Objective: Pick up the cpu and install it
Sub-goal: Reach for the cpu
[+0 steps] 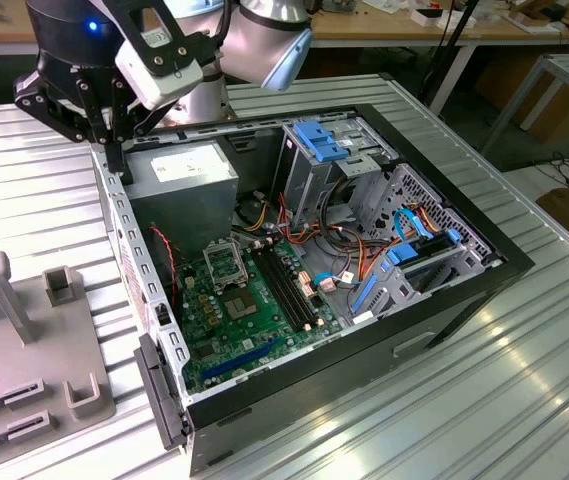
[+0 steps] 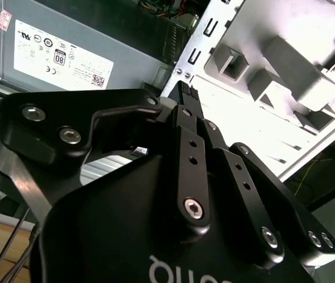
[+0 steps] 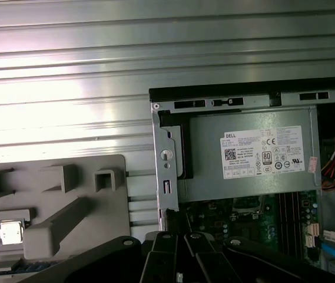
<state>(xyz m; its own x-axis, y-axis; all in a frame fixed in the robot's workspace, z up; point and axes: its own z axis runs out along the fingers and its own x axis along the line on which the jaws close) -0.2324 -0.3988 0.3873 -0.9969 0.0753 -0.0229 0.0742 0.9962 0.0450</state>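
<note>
Clenched on nothing, my gripper (image 1: 116,168) hangs over the computer case's (image 1: 134,260) rim, the cpu (image 3: 11,232) lies by the grey tray's (image 3: 111,236) edge, so pick-up, I judge, needs jaws opened there.

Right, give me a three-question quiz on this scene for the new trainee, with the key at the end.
1. True or false: the cpu sits in the socket frame on the green board.
2. The gripper hangs nearest to: A) the power supply; B) the blue drive bracket; C) the memory slots.
3. Fill in: the grey fixture lies on the exterior view's ____ of the computer case.

Key
1. False: the first wrist view shows the cpu lying in a pocket of the grey fixture.
2. A.
3. Left.
</note>
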